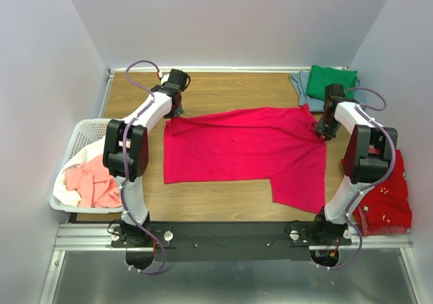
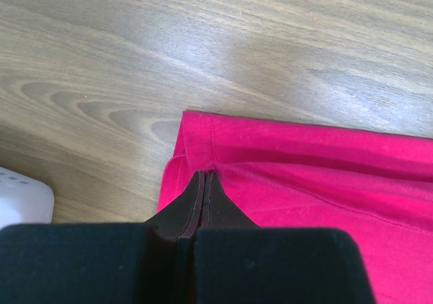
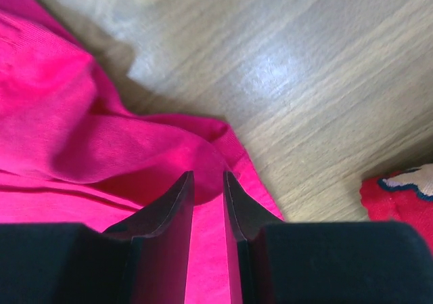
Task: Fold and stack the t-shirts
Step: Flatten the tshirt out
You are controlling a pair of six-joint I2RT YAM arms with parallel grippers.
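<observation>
1. A crimson-pink soft cloth t-shirt [image 1: 250, 148] lies spread nearly flat across the middle of a pale wooden surface [image 1: 223, 91].
2. Toward the surface's far left, the left gripper [image 2: 204, 175] has its jaws clenched on the shirt's hemmed corner.
3. Toward the surface's far right, the right gripper [image 3: 208, 175] has its jaws parted over bunched cloth, gripping nothing.
4. In the surface's far right corner, a folded green t-shirt [image 1: 330, 80] rests on a grey-blue t-shirt [image 1: 301, 91].
5. The cloth looks light and limp, likely to sag and wrinkle. Corners and hems seem the best places to hold it.
</observation>
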